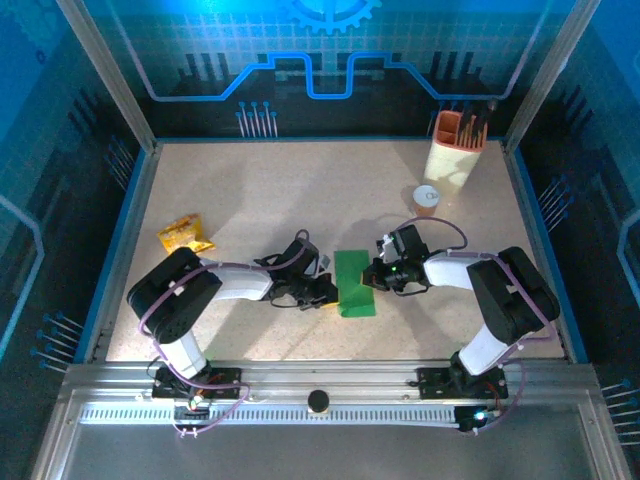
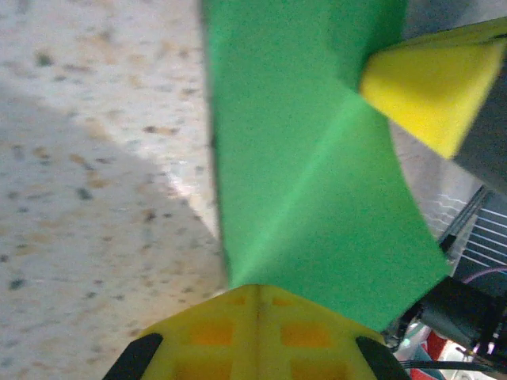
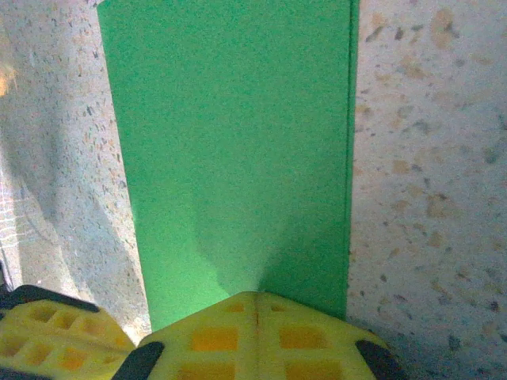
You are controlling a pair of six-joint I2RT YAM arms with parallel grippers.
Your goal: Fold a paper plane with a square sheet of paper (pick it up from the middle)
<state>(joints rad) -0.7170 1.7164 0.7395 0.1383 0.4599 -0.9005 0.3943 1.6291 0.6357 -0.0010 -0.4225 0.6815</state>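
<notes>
Early going: sheet halved, no dart yet.
From above, the square sheet of paper [image 1: 355, 283] lies as a narrow bright-green rectangle mid-tabletop [image 1: 300, 190], toward the near edge, with the left claw [image 1: 328, 292] and right claw [image 1: 378, 277] at its long sides. Left wrist: thin matte paper [image 2: 309, 182] bowed, one diagonal crease, claw [image 2: 257, 317] clenched on its edge. Right wrist: smooth, seemingly doubled paper [image 3: 238, 142], claw [image 3: 257, 317] clenched on it. Nose and wing folds remain, I'd judge.
</notes>
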